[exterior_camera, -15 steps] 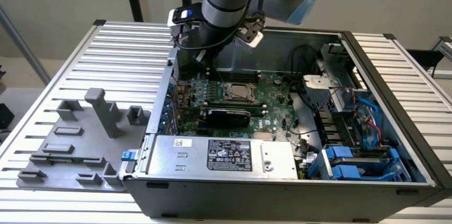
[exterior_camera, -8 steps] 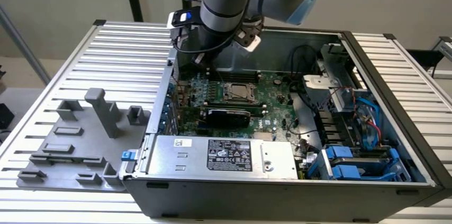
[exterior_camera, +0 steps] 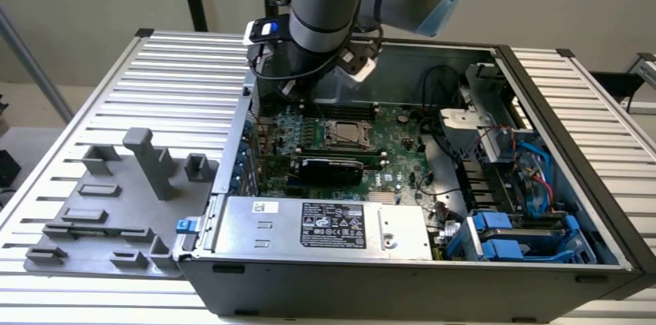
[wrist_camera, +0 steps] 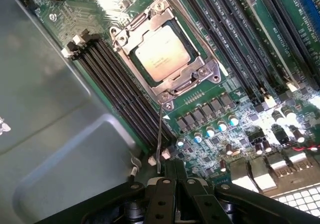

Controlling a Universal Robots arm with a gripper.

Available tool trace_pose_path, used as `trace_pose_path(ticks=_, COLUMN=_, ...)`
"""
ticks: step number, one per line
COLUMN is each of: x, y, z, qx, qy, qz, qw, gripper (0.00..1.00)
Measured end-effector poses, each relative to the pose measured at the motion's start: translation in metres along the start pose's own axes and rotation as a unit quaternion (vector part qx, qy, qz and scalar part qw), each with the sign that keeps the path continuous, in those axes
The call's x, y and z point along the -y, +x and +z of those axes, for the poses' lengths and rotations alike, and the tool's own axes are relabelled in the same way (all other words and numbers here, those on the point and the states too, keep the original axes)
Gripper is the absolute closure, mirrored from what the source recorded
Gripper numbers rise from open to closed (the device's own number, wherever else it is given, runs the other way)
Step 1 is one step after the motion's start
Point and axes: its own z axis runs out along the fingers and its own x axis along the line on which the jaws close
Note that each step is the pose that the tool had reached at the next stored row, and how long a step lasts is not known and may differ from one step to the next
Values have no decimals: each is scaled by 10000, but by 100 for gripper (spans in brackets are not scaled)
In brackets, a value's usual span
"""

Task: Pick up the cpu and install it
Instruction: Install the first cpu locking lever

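Note:
The cpu (wrist_camera: 162,54), a flat square chip with a dull silver top, lies seated inside the metal-framed socket (wrist_camera: 205,64) on the green motherboard. In the exterior view the cpu (exterior_camera: 346,132) shows as a pale square in the middle of the board. My gripper (wrist_camera: 176,167) hovers above the board, a little off from the socket's corner, with its black fingers (wrist_camera: 167,171) closed together and nothing between them. The arm (exterior_camera: 323,10) reaches down into the open computer case over the board's far side.
Rows of black memory slots (wrist_camera: 120,91) flank the socket, and a thin lever wire (wrist_camera: 160,139) runs from it toward my gripper. A grey case wall (wrist_camera: 45,109) is close by. The grey power supply (exterior_camera: 328,225), blue drive bays (exterior_camera: 512,237) and a grey fixture (exterior_camera: 113,210) sit nearby.

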Motion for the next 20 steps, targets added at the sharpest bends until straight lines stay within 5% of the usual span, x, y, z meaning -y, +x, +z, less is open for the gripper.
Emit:
trace_pose_path(ticks=3, x=-2, y=-2, z=6, qx=-104, qy=30, qz=89, qw=9999, gripper=88)
trace_pose_path(ticks=7, x=-8, y=3, z=6, qx=-158, qy=6, qz=208, qw=9997, gripper=88)
trace_pose_path(ticks=13, x=-85, y=60, z=1, qx=-182, qy=-15, qz=268, qw=9995, gripper=88)
trace_pose_path(ticks=20, x=-312, y=234, z=-18, qx=-193, qy=-28, qz=260, qw=9995, gripper=88)
